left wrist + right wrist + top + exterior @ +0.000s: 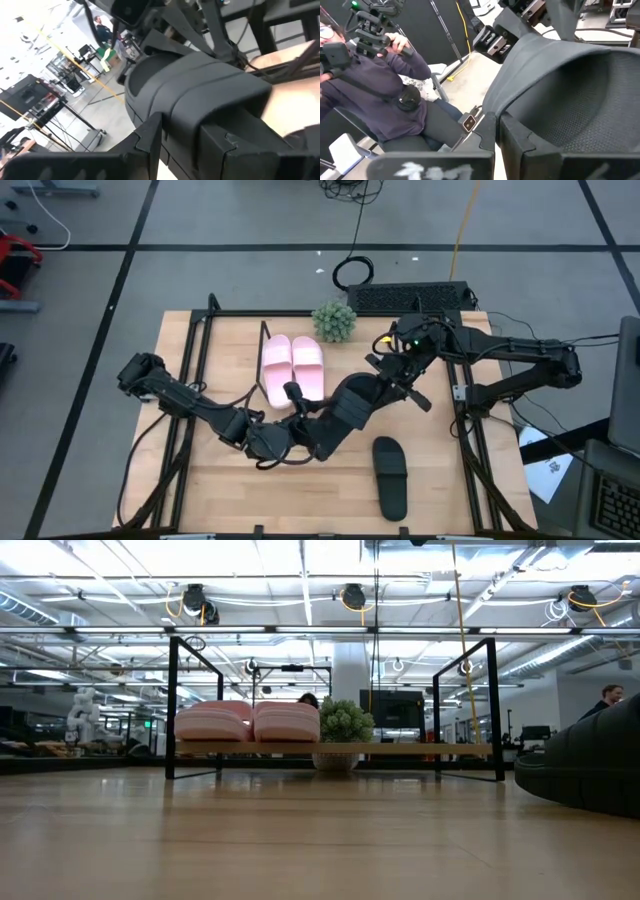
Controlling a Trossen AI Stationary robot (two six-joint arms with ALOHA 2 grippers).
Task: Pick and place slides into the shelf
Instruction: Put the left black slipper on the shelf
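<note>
Claws left (285, 442) and right (378, 380) both clench one black slide (340, 415) midair.

No legible text, label, brand, number or sign appears in any view. Faint white marks on the right gripper's (495, 131) body are unreadable.

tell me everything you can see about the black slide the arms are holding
The held slide is matte black, with a wide ribbed strap and a finely textured footbed. It is lifted off the table, slanted, near the middle in front of the shelf. The left tool grips one end and the right tool the other. Its mate lies flat on the table nearby.
</note>
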